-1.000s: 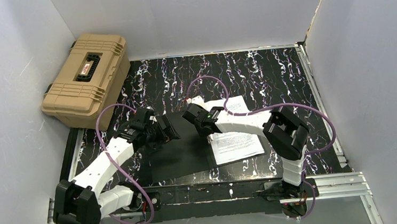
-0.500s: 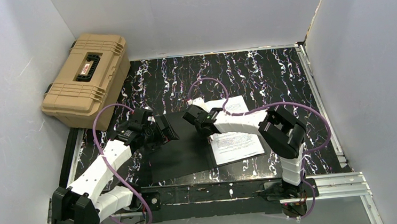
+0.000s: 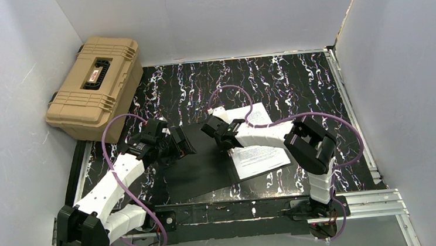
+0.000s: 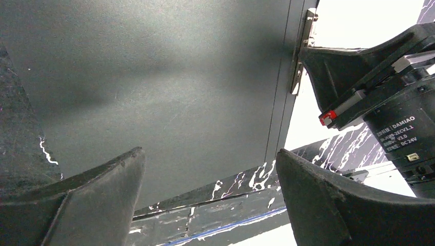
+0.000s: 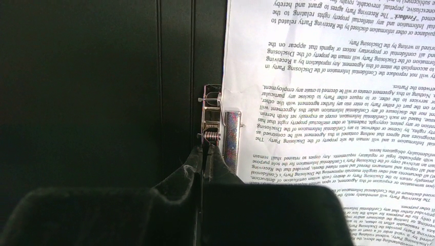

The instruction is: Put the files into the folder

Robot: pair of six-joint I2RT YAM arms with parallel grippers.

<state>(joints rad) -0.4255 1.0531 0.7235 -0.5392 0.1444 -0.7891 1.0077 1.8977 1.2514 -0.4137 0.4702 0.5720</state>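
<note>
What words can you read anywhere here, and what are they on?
"DAMIAO": on the black motor in the left wrist view; the print under it is only partly readable.
"The Receiving Party agrees to grant and hereby": on the files, upside down in the right wrist view.
"to accomplish the intent of this Agreement": same sheet.
The red label on the tan case: too small to read.

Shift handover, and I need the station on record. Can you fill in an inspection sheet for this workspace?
Surface: black marbled table, white streaks.
Job's things: folder lies open, black inside up; files lie on its right half, beside a metal clip.
Clutter: tan hard case at the far left.
Grippers: left gripper open above the folder's left half; right gripper shut, tips at the clip.
Cables: purple cables loop over both arms.
Surroundings: plain white walls.
</note>
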